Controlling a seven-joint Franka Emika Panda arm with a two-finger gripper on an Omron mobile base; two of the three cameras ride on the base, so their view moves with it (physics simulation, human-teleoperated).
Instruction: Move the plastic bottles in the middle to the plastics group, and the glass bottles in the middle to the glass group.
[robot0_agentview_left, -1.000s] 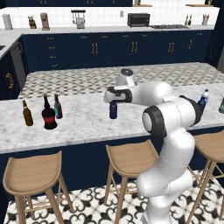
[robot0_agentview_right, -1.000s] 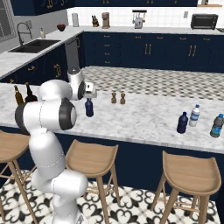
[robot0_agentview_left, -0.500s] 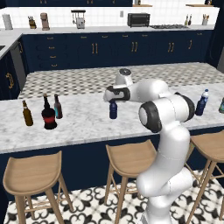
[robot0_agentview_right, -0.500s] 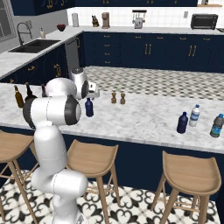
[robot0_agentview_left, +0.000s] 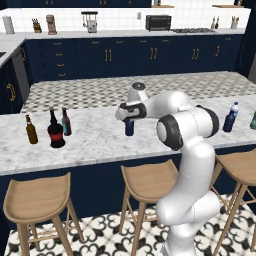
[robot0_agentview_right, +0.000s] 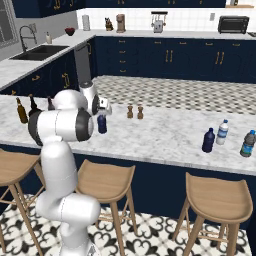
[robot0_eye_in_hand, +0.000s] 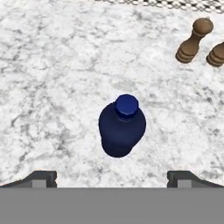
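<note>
Dark blue plastic bottle (robot0_eye_in_hand: 122, 130) stands upright on the marble surface (robot0_eye_in_hand: 52, 65) at frame centre; the end effector (robot0_eye_in_hand: 111, 178) hangs above it, jaws wide apart, holding nothing. Upper right, two wooden mills (robot0_eye_in_hand: 192, 40).

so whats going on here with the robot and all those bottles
The white arm is sorting bottles on the marble counter. Its gripper is open and hangs right above the small dark blue bottle, which stands upright and is not yet grasped. The squat black bottle with the red label waits at the left by two slim bottles. At the far right stand a pale water bottle and a dark bottle.
</note>
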